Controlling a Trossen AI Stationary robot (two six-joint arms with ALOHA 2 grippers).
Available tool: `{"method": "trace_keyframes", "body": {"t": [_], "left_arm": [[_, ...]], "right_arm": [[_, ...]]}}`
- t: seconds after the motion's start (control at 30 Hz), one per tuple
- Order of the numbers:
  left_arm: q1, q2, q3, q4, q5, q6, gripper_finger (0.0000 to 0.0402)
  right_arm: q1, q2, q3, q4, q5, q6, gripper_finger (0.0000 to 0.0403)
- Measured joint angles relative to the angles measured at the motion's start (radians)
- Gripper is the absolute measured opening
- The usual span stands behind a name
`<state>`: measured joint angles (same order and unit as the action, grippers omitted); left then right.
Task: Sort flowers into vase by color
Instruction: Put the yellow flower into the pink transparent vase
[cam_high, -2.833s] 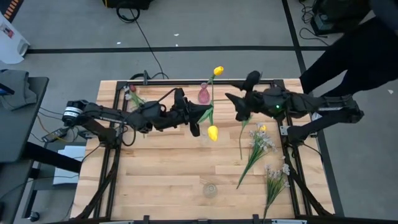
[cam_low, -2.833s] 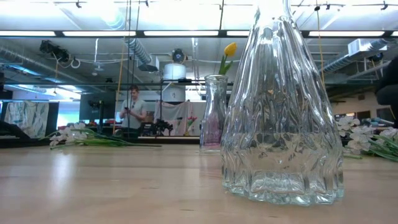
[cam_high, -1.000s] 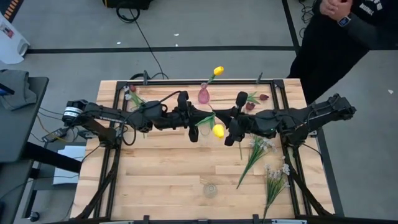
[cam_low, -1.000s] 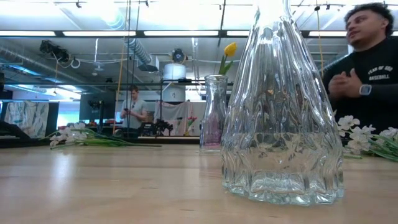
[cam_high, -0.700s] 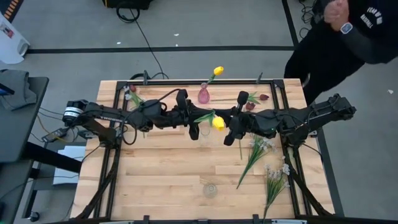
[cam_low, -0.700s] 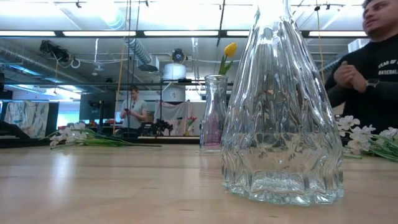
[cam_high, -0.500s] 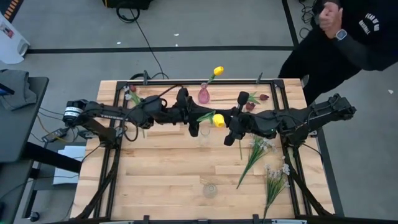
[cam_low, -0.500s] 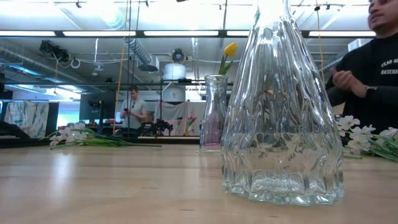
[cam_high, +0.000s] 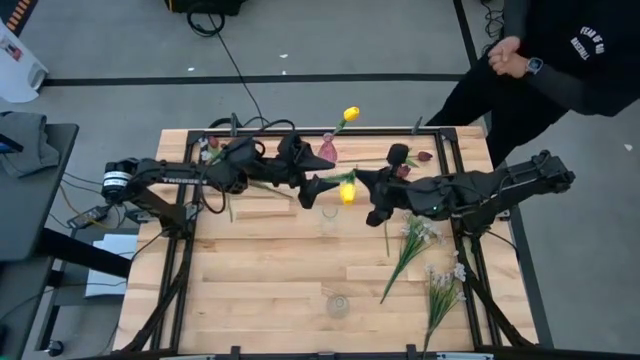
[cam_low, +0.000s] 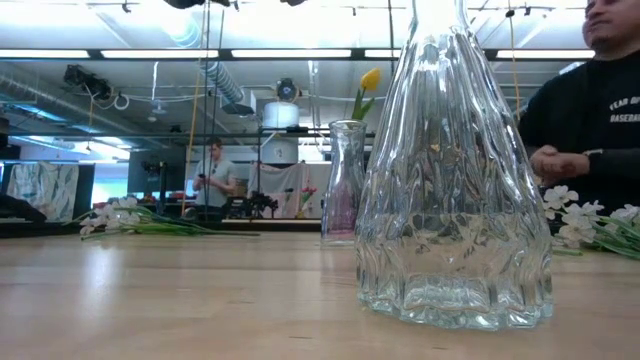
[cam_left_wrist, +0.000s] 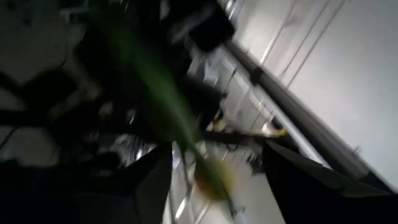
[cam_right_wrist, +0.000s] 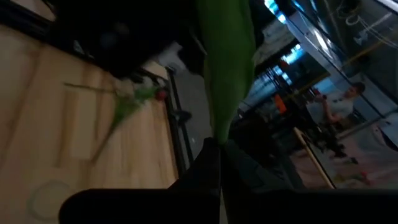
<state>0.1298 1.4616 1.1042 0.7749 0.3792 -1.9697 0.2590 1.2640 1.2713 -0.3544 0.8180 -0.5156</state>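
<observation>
Green stem (cam_right_wrist: 227, 68) in gripper (cam_right_wrist: 219, 149) (pinched)

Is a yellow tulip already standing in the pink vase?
Yes, one yellow tulip stands in the pink vase at the table's far edge.

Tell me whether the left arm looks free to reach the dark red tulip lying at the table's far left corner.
Probably yes. The left gripper is open and empty, and the dark red tulip lies uncovered beside that arm; the right gripper holds the yellow tulip.
</observation>
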Motion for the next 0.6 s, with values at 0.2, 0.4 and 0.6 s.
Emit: {"method": "trace_keyframes", "body": {"t": [0.2,0.4,0.6], "left_arm": [[0.044,0.0,0.0,-0.063,0.159,0.01,0.0279],[0.097,0.0,0.0,-0.208,0.186,0.153,0.0277],[0.144,0.0,0.0,-0.42,0.083,0.407,0.0275]], "right_arm": [[-0.078,-0.064,0.0,-0.116,0.014,0.073,0.0006],[-0.16,-0.164,0.0,-0.153,-0.007,0.125,0.0006],[-0.228,-0.259,0.0,-0.149,-0.037,0.17,0.0006]]}}
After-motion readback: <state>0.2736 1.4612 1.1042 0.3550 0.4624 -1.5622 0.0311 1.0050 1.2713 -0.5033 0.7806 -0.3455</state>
